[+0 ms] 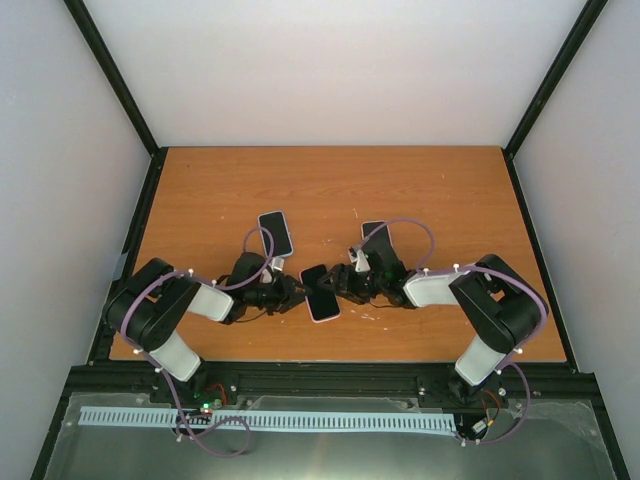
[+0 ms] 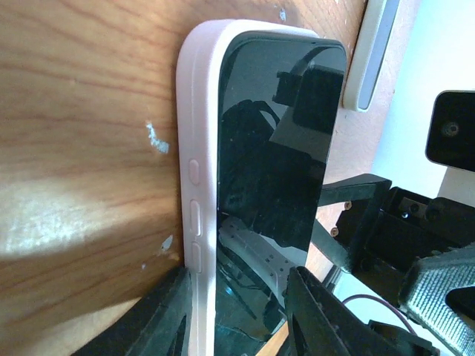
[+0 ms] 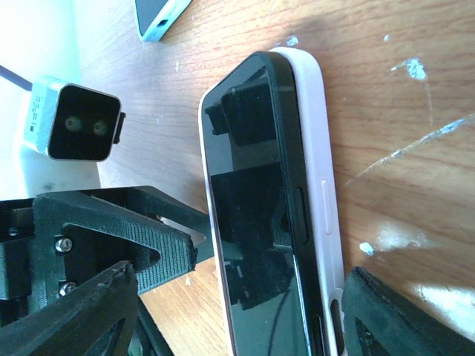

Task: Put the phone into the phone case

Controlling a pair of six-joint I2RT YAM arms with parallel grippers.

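Fingers (image 2: 159, 322) around black phone (image 2: 271, 163), pink case (image 2: 202, 148)

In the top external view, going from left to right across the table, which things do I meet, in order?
Left arm → light-rimmed phone lying flat → phone in the pink case → another phone, partly hidden → right arm.
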